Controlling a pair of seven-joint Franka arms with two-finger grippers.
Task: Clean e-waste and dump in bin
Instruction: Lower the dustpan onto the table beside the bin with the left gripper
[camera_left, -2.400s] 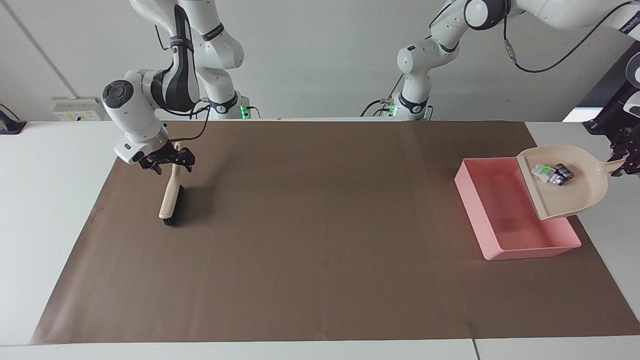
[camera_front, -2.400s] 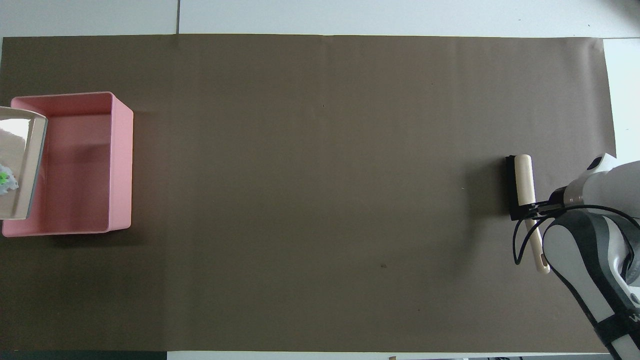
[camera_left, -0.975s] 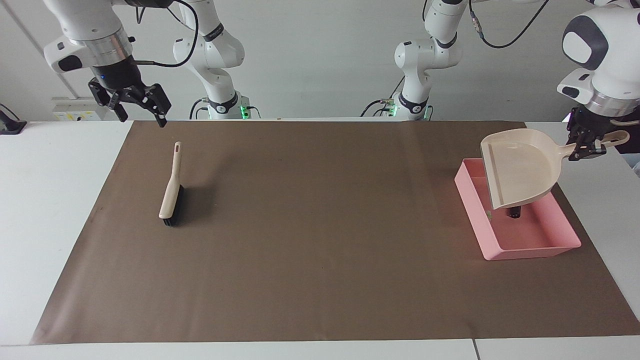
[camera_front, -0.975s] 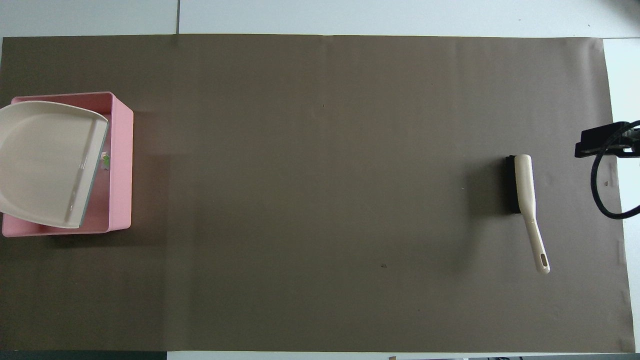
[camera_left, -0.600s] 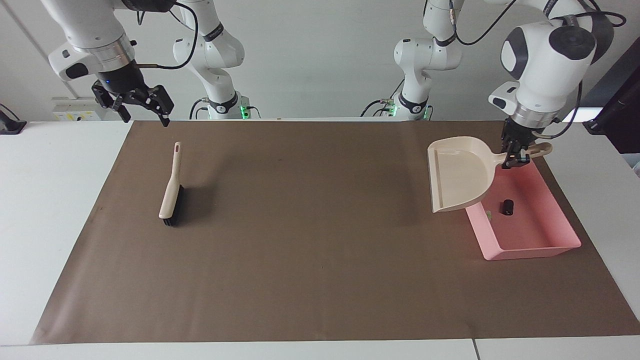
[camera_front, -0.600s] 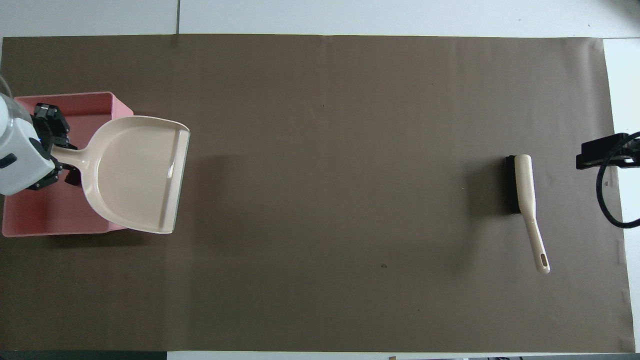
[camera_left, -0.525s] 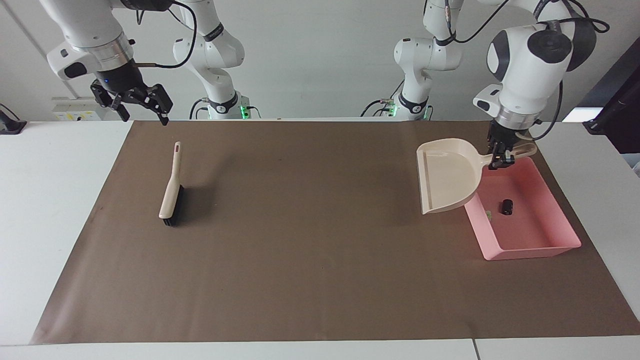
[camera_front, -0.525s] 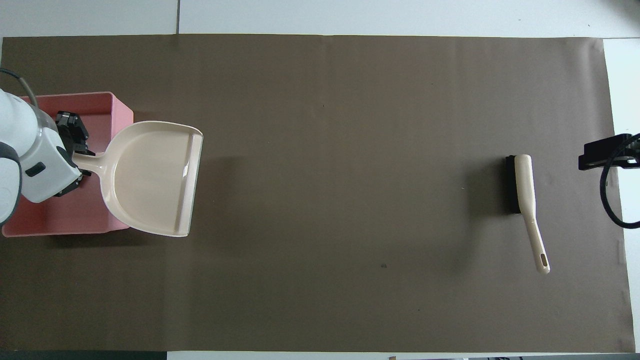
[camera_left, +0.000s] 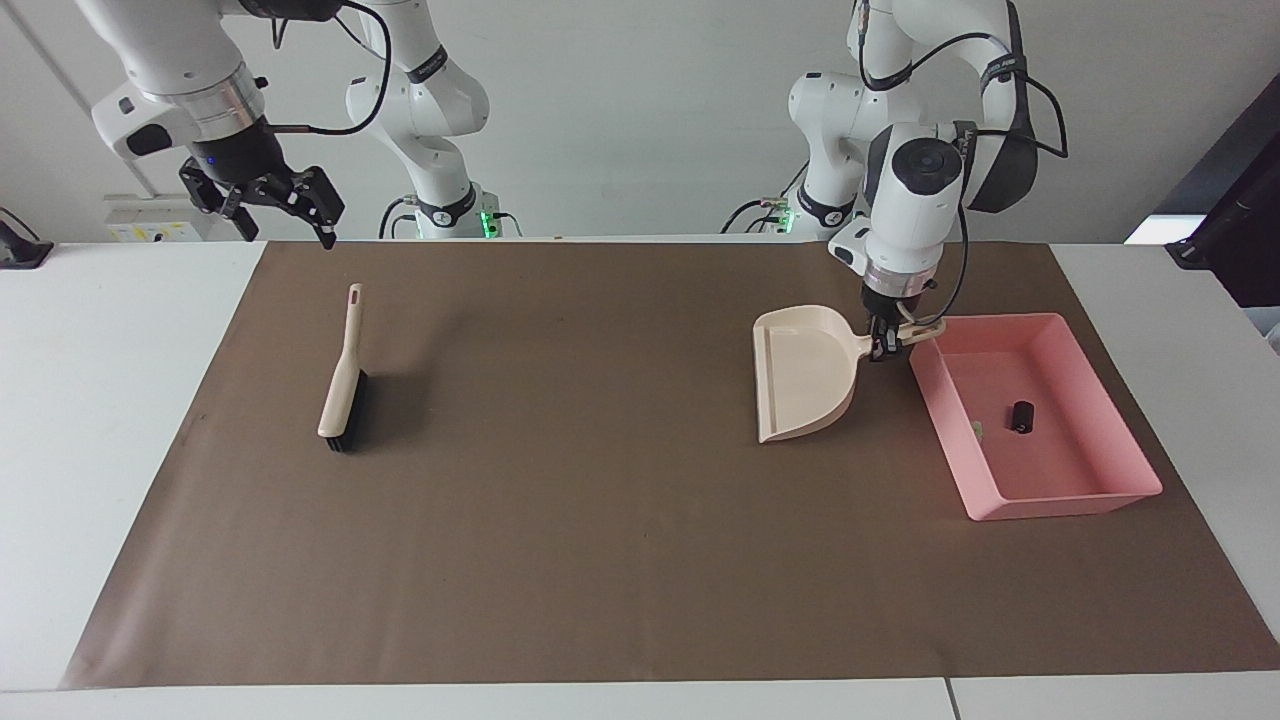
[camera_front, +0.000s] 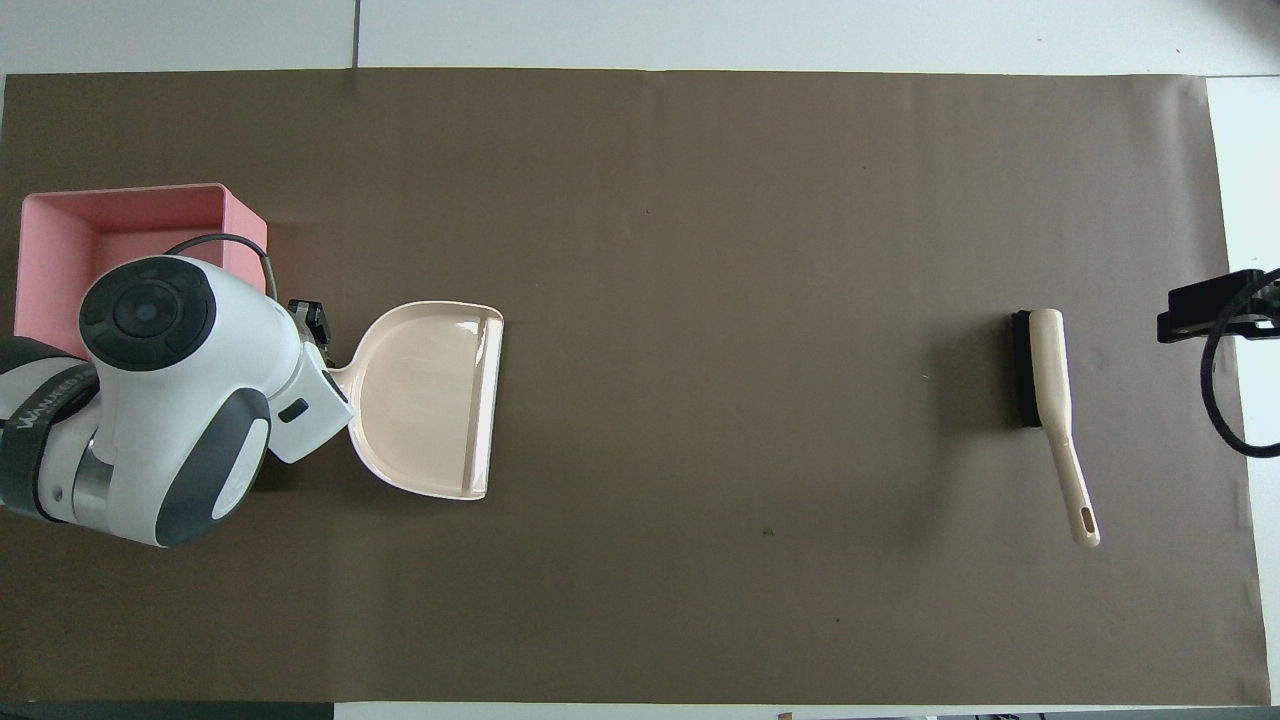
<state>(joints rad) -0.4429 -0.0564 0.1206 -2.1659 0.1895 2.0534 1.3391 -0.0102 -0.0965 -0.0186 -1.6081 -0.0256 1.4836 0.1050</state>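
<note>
So the dustpan (camera_left: 805, 372) has been swung off the bin (camera_left: 1100, 495) since the earlier shots. It's now being brought down beside the bin, on the side toward the middle of the table, and it's empty.

Starting from the right arm's end: the right gripper (camera_left: 270, 205) is being kept up in the air with its fingers apart, over the middle of the brown mat's edge at that end. Nothing is being held there. It's just being parked, probably so it's out of the way now that the sweeping looks finished.

A bit farther in, the brush (camera_left: 340, 385) is being left flat on the mat, handle pointed toward the robots and bristles down. It's not being touched by anything.

At the other end of the table, the dustpan's handle is being clamped by the left gripper (camera_left: 885, 345), fingers squeezed tight on it. The pan is being held level with its open lip facing the brush. Whether it's already resting on the mat or only just above it can't be told.

Just beside the pan, the bin is being left where it is, on the mat. The e-waste is lying in it: a dark cylinder (camera_left: 1018, 414) and a tiny pale bit (camera_left: 979, 429) just beside it. The dumping looks done, and only the pan is left to be let go.
</note>
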